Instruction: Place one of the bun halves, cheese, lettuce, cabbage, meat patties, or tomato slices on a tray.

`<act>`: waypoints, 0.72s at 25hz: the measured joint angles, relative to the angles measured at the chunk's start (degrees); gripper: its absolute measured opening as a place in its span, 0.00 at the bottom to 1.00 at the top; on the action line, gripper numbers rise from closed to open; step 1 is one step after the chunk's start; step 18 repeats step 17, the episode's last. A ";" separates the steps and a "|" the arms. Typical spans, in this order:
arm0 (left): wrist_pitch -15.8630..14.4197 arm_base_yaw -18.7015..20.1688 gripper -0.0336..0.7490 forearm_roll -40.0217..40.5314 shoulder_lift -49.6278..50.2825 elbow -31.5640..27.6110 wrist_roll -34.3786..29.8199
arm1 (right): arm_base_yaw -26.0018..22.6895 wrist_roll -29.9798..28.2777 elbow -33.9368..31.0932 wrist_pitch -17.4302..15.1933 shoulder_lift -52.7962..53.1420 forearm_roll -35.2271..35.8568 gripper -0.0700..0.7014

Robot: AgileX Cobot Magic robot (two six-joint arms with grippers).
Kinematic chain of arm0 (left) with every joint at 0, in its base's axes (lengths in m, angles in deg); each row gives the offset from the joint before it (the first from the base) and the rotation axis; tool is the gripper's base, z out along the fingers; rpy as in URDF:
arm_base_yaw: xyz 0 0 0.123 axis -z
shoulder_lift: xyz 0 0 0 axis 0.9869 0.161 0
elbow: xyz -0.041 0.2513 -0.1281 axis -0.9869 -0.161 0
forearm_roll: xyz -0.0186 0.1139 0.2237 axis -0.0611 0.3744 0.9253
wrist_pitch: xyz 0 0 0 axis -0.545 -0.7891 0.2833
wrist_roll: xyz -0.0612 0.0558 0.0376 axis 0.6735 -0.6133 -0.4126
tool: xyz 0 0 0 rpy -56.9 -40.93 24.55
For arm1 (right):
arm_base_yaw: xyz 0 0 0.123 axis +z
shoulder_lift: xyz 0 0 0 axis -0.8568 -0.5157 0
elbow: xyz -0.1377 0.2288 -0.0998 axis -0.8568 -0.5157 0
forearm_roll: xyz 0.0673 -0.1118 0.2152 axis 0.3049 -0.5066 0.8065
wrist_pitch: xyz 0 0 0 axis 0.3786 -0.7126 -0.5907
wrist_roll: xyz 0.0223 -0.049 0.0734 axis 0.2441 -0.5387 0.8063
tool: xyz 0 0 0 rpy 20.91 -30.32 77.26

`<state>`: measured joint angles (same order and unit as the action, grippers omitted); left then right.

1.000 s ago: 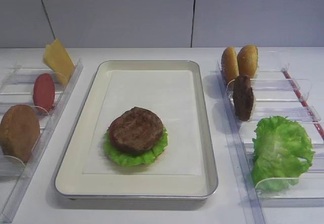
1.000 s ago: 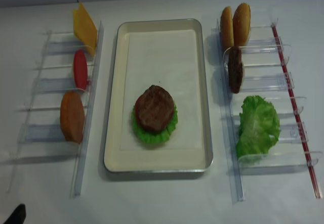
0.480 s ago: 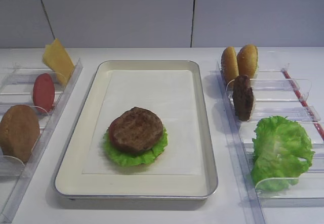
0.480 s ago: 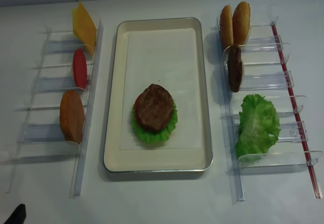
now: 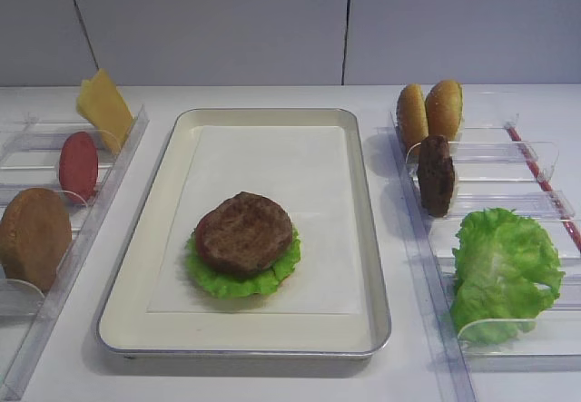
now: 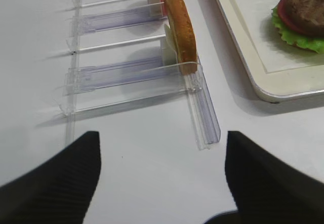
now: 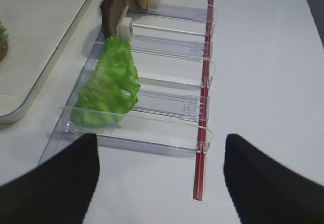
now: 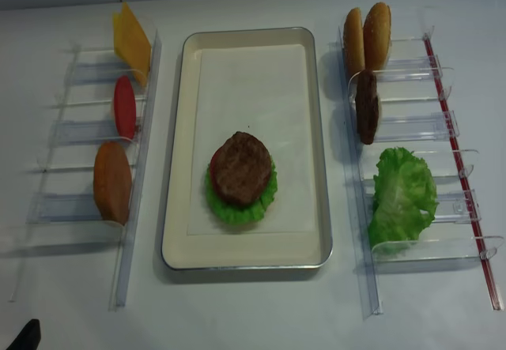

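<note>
The cream tray (image 5: pixel 377 266) lies in the middle and carries a stack: lettuce (image 5: pixel 227 280), a tomato slice (image 5: pixel 201 230) and a meat patty (image 5: pixel 243 233) on top. The left rack holds cheese (image 5: pixel 104 107), a tomato slice (image 5: pixel 78 166) and a bun half (image 5: pixel 34 237). On the right rack stand two bun halves (image 5: pixel 428 112), a second patty (image 5: pixel 436 175) and lettuce (image 5: pixel 504 270). My right gripper (image 7: pixel 161 183) hovers open over bare table in front of the right rack. My left gripper (image 6: pixel 162 178) hangs open before the left rack, with nothing in it.
Clear plastic racks flank the tray, the left rack (image 8: pixel 87 133) and the right rack (image 8: pixel 419 129), which has a red strip (image 7: pixel 203 133) along its outer edge. A dark piece of the left arm (image 8: pixel 24 336) shows at the bottom left corner. White table surrounds everything.
</note>
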<state>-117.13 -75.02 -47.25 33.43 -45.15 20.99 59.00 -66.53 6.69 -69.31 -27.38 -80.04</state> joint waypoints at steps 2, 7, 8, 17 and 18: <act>0.00 0.00 0.66 0.00 0.00 0.00 0.00 | 0.00 0.00 0.00 0.00 0.00 0.00 0.77; 0.00 0.00 0.66 0.00 0.00 0.00 0.00 | 0.00 0.00 0.00 0.00 0.00 0.00 0.77; 0.00 0.00 0.66 0.00 0.00 0.00 0.00 | 0.00 0.00 0.00 0.00 0.00 0.00 0.77; 0.00 0.00 0.66 0.00 0.00 0.00 0.00 | 0.00 0.00 0.00 0.00 0.00 0.00 0.77; 0.00 0.00 0.66 0.00 0.00 0.00 0.00 | 0.00 0.00 0.00 0.00 0.00 0.00 0.77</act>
